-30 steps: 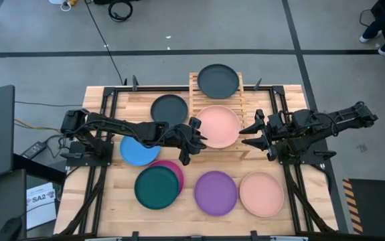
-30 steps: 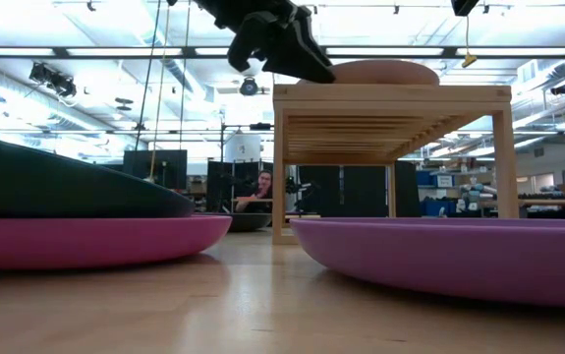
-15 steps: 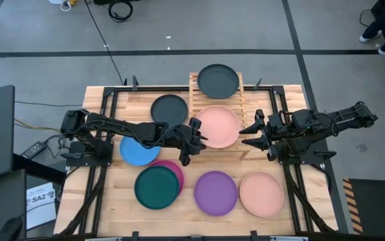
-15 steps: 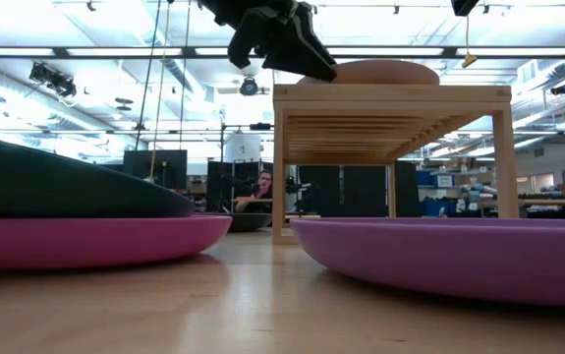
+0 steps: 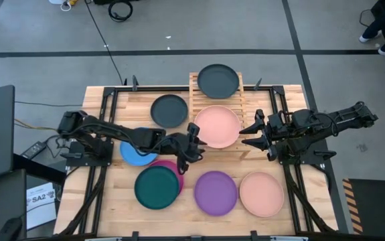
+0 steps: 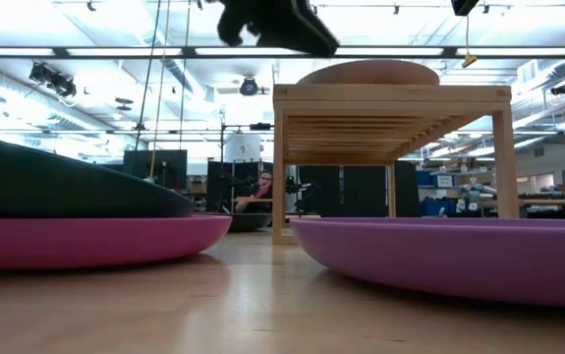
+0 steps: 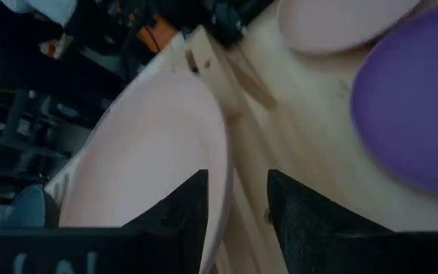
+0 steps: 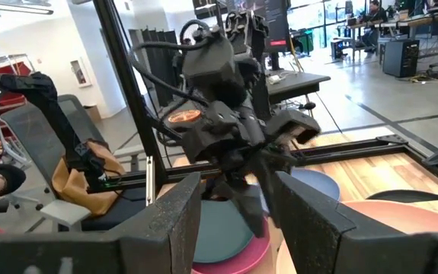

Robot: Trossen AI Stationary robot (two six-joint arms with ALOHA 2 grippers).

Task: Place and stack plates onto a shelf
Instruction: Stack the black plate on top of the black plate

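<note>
Your left gripper (image 5: 193,144) hangs just off the near-left edge of the salmon plate (image 5: 218,126) that lies on the front of the shelf's top; its fingers stand parted with nothing between them, and the left wrist view shows that plate's pale rim beside one finger, not clamped. Judging from that, the plate is set down and you are clear of it. A dark grey plate on the shelf (image 5: 217,80) sits at the back of the same top, so that surface holds both plates, which leaves room for stacking on top. Your right gripper (image 5: 249,136) waits at the shelf's right edge, near the salmon plate, fingers apart and empty, probably kept there so it does not cross the left arm's path. On the table you have a second dark grey plate (image 5: 169,110) left of the shelf, the blue plate (image 5: 134,152) partly under the left arm, the teal plate (image 5: 157,187) lying over the magenta plate (image 5: 177,169), the purple plate (image 5: 215,193) and another salmon plate on the table (image 5: 261,193). The magenta plate is nearest your left gripper, but it is pinned under the teal one.
</note>
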